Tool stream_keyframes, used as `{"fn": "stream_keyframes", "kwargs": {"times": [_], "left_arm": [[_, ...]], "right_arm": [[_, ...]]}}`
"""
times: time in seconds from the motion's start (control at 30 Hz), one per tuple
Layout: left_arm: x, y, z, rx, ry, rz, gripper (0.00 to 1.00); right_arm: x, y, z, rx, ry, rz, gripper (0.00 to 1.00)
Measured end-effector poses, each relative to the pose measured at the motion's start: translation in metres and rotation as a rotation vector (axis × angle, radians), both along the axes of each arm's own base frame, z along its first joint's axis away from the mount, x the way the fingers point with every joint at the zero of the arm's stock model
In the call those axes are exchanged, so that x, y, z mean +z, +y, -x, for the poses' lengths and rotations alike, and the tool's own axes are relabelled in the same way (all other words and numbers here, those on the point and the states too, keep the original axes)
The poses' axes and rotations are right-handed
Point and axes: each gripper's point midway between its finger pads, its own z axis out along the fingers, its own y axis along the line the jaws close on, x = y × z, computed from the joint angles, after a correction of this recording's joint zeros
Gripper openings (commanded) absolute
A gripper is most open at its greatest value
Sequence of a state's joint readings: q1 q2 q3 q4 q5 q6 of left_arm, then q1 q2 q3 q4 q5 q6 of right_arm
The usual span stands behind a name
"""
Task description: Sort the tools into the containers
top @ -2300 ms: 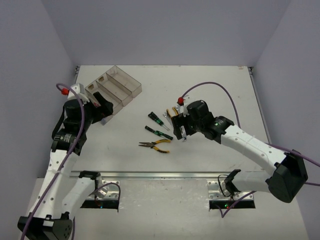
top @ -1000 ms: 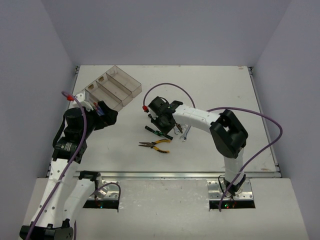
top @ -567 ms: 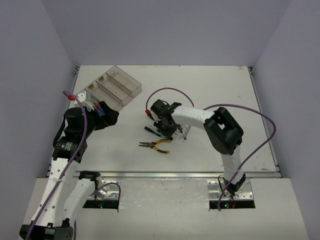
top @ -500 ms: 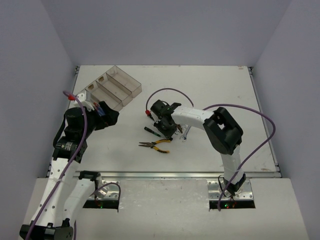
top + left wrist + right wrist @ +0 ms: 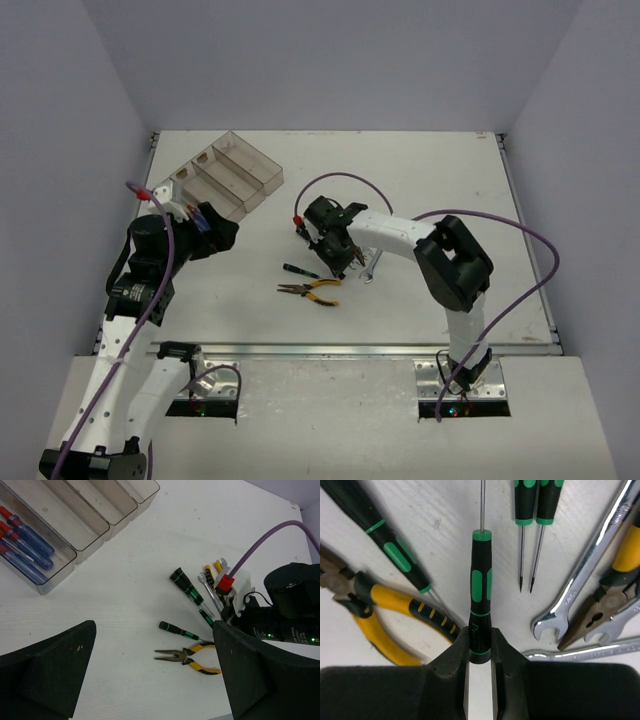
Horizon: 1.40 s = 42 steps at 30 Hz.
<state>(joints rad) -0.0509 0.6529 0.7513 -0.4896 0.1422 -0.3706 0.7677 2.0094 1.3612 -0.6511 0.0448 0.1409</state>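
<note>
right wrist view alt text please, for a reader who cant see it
The right end effector is closed on the butt of a green-and-black-handled screwdriver, shaft pointing up the frame. To its left lie yellow-and-black-handled pliers, to its right silver flat wrenches, and above it other green-and-black screwdrivers.

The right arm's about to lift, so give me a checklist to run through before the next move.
1. Right gripper shut on the green-black screwdriver: ok.
2. Grip at mid-handle: not ok, it pinches the butt end.
3. Yellow pliers clear of the right gripper's fingers: cannot tell, one handle runs right up to a finger.
4. Left gripper open, holding nothing: ok.
5. Containers have an empty bin beside the blue screwdrivers: ok.
</note>
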Motion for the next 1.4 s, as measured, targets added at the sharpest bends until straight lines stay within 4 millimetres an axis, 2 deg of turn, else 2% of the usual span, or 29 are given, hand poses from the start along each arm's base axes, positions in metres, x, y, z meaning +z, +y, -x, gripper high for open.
{"fn": "stream_keyframes", "kwargs": {"times": [0.13, 0.2, 0.3, 0.43, 0.53, 0.63, 0.73, 0.77, 0.8, 0.97, 1.0, 1.07, 1.1, 1.17, 1.2, 1.3, 1.4], "left_arm": [[0.000, -0.010, 0.001, -0.049, 0.003, 0.028, 1.00], [0.007, -0.025, -0.002, -0.115, -0.029, 0.088, 1.00], [0.023, -0.060, -0.007, -0.268, -0.135, 0.271, 1.00], [0.003, -0.092, 0.005, -0.421, -0.140, 0.478, 1.00], [-0.001, -0.113, 0.010, -0.501, -0.129, 0.572, 0.97], [0.013, -0.140, 0.021, -0.610, -0.160, 0.614, 0.93], [0.031, -0.161, 0.034, -0.704, -0.223, 0.634, 0.86], [0.034, -0.166, 0.037, -0.722, -0.238, 0.639, 0.82], [0.038, -0.169, 0.038, -0.731, -0.251, 0.643, 0.73], [0.050, -0.176, 0.033, -0.742, -0.294, 0.658, 0.10], [0.052, -0.178, 0.033, -0.746, -0.300, 0.661, 0.01], [0.060, -0.185, 0.035, -0.773, -0.314, 0.669, 0.00], [0.063, -0.188, 0.034, -0.780, -0.321, 0.664, 0.00], [0.063, -0.190, 0.030, -0.772, -0.315, 0.660, 0.00], [0.063, -0.191, 0.026, -0.758, -0.308, 0.656, 0.00], [0.059, -0.187, 0.004, -0.647, -0.269, 0.616, 0.00], [0.060, -0.169, -0.035, -0.418, -0.204, 0.548, 0.00]], "right_arm": [[0.034, 0.003, 0.003, -0.017, -0.040, -0.079, 0.00], [0.060, 0.009, 0.007, -0.016, -0.064, -0.159, 0.00], [0.107, 0.028, 0.014, 0.004, -0.106, -0.351, 0.00], [0.161, 0.047, 0.035, 0.064, -0.138, -0.612, 0.00], [0.194, 0.054, 0.060, 0.118, -0.123, -0.776, 0.00], [0.224, 0.063, 0.075, 0.174, -0.114, -0.902, 0.00], [0.241, 0.069, 0.083, 0.213, -0.099, -0.974, 0.00], [0.244, 0.071, 0.085, 0.222, -0.091, -0.988, 0.00], [0.245, 0.072, 0.088, 0.229, -0.081, -0.999, 0.00], [0.250, 0.074, 0.094, 0.245, -0.047, -1.026, 0.01], [0.250, 0.074, 0.094, 0.244, -0.045, -1.027, 0.04], [0.247, 0.071, 0.089, 0.218, -0.055, -1.014, 0.15], [0.246, 0.070, 0.087, 0.208, -0.055, -1.011, 0.33], [0.248, 0.068, 0.084, 0.186, -0.078, -1.005, 0.91], [0.249, 0.066, 0.081, 0.171, -0.092, -1.001, 0.99], [0.245, 0.054, 0.070, 0.087, -0.174, -0.952, 0.99], [0.237, 0.026, 0.052, -0.059, -0.300, -0.859, 0.99]]}}
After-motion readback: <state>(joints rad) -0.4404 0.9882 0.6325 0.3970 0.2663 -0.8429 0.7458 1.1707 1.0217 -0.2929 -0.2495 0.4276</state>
